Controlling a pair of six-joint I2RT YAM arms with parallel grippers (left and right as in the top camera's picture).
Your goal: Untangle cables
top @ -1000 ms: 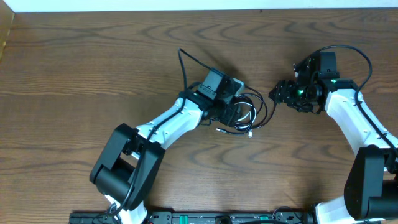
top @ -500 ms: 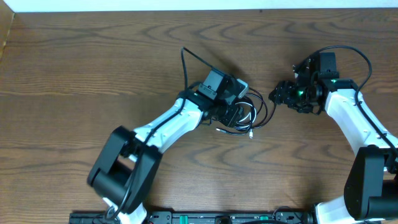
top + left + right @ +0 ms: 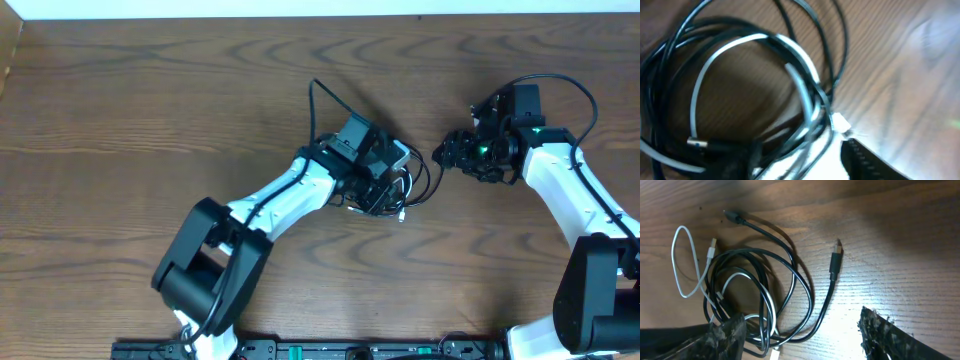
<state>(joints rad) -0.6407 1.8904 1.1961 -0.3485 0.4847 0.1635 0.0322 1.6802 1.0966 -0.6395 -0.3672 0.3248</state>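
The cables (image 3: 412,186) lie in one tangle of black and white loops on the wooden table, between the two arms. My left gripper (image 3: 386,176) sits low over the tangle's left side. In the left wrist view, blurred black and white cables (image 3: 805,90) fill the frame, and strands run through the gap between my left gripper (image 3: 800,167) fingers, which stand apart. My right gripper (image 3: 447,152) hovers open just right of the tangle. In the right wrist view, the black loops (image 3: 790,275), a thin white cable (image 3: 682,265) and a free black plug (image 3: 835,259) show ahead of the partly open right gripper (image 3: 802,337).
The brown wooden table (image 3: 150,100) ends at a white strip along the far side. The left arm's own thick black wire (image 3: 322,98) arches up behind its wrist. A black rail (image 3: 330,350) runs along the near edge.
My left gripper has slid to the right, further onto the cable tangle, and its fingers have come slightly closer together. The right arm has stayed where it was.
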